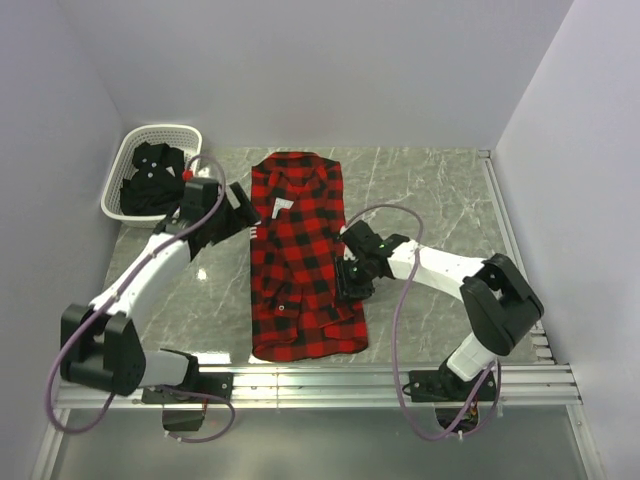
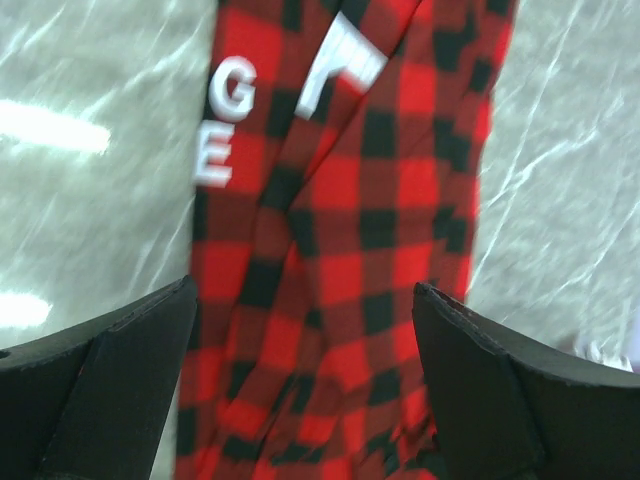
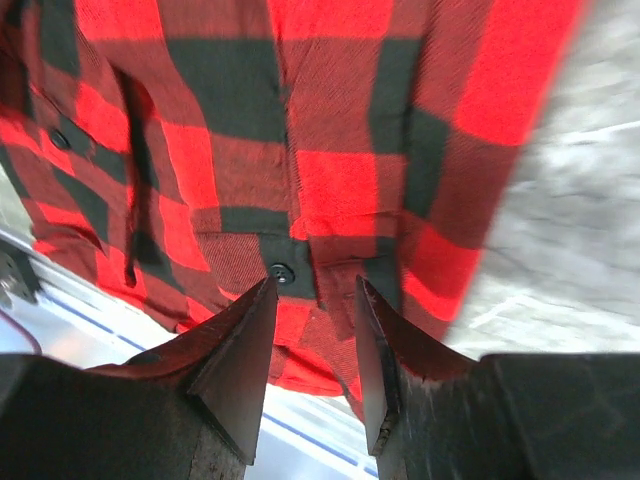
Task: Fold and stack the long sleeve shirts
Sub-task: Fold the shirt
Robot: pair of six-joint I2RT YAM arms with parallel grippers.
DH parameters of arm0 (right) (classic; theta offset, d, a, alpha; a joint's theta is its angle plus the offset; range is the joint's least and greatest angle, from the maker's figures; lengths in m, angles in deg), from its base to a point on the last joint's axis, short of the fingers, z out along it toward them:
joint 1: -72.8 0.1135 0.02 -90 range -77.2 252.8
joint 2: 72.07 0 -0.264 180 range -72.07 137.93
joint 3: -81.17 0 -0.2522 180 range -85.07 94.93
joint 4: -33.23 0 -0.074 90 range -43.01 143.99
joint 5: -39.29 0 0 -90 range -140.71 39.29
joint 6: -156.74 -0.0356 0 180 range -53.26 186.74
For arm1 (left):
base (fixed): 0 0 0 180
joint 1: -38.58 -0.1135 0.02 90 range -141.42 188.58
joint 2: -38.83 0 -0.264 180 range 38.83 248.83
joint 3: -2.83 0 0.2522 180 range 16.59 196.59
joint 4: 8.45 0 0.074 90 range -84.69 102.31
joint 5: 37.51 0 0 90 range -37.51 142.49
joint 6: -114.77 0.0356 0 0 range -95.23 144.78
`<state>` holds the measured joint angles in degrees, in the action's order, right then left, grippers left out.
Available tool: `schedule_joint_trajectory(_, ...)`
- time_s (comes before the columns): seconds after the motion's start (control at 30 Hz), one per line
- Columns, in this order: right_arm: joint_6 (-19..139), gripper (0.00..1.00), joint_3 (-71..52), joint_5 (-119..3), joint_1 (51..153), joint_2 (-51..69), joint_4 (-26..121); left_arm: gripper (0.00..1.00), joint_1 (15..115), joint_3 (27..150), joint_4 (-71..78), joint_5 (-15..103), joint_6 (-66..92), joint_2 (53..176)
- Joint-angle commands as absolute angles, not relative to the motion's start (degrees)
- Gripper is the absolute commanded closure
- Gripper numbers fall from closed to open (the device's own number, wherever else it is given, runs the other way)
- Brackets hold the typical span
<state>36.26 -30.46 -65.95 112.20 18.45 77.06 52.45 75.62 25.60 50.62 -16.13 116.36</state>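
Left gripper point(image 2: 305, 300) wide open, empty, above the flannel shirt point(image 1: 300, 265) near its collar. Right gripper point(image 3: 315, 285) half-closed at its right edge (pinching cloth? can't tell). Shirt flat mid-table point(image 1: 430, 190), long axis near-far, collar pointing away from the bases. Looks mid-fold; next probably hem to collar. Black shirt point(image 1: 150, 175) in basket point(image 1: 125, 150).

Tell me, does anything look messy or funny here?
The plain black shirt lies bunched up in the white plastic lattice basket at the far left, not folded. The red-and-black checked flannel shirt lies flat as a long strip, but its near end is rumpled and uneven. Nothing looks spilled or torn.
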Motion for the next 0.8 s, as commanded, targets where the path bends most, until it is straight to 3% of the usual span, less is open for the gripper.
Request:
schedule_joint_trajectory(0.0,35.28,0.55,-30.75,-68.20,113.93,20.82,76.79,0.05,52.73,71.29,26.23,50.38,-13.46,109.24)
schedule_joint_trajectory(0.47,36.85,0.54,-30.40,-72.15,121.40,24.61,78.28,0.05,53.00,58.08,30.26,44.67,-16.80,98.59)
schedule_joint_trajectory(0.77,39.76,0.54,-24.16,-57.49,114.12,14.42,78.47,0.04,53.08,55.35,31.50,43.17,-16.10,99.38)
